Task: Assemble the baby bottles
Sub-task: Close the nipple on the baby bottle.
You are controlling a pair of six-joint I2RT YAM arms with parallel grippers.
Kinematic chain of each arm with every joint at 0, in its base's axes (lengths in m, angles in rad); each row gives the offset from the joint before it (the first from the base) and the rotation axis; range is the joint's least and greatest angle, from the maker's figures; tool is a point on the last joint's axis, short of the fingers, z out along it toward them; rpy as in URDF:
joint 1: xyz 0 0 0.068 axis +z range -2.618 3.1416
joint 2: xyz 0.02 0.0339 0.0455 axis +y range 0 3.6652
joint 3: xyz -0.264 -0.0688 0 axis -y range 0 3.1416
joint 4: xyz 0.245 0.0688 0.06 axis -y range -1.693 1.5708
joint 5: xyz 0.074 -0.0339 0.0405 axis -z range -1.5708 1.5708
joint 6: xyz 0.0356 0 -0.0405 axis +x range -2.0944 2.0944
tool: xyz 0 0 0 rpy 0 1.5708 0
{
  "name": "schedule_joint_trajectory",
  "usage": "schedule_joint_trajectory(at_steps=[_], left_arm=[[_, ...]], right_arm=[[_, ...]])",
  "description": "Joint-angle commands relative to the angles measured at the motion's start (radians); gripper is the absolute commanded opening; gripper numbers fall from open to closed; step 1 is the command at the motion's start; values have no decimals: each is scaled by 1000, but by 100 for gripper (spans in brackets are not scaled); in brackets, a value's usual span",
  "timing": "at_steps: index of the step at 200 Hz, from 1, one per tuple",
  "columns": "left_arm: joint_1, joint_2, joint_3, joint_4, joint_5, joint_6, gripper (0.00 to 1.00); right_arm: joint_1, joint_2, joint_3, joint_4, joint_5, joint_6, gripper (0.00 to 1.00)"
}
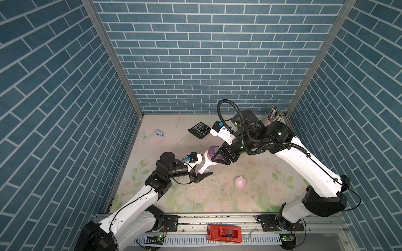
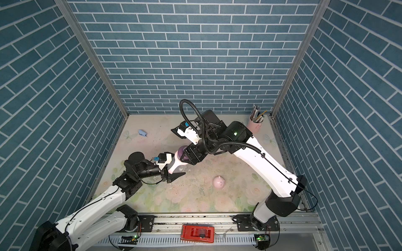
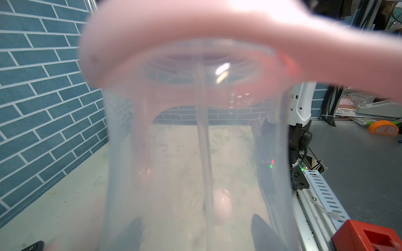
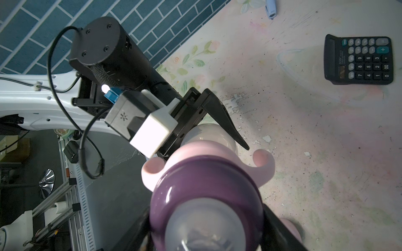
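The translucent bottle body is held tilted above the mat, and my left gripper is shut on its lower part. The pink looped-handle ring sits on its neck. On top of that is the purple collar with the clear nipple, and my right gripper is shut on the collar from both sides. In the left wrist view the straw runs down inside the bottle body. The pink eared dome cap lies alone on the mat, to the right of the bottle.
A black calculator lies at the back of the mat and a small blue object at the back left. A pink pen cup stands in the back right corner. A red box sits on the front rail.
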Motion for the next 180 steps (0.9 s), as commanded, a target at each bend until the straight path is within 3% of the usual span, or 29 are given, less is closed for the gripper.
schedule_joint_trajectory(at_steps=[1, 132, 180], left_arm=[[-8, -9, 28, -2, 20, 13, 50], [-11, -25, 45, -34, 11, 25, 48], [-45, -51, 104, -240, -143, 159, 46]], right_arm=[[-3, 6, -8, 23, -24, -49, 34], [-9, -22, -86, 39, -52, -51, 31], [-11, -8, -92, 40, -57, -14, 26]])
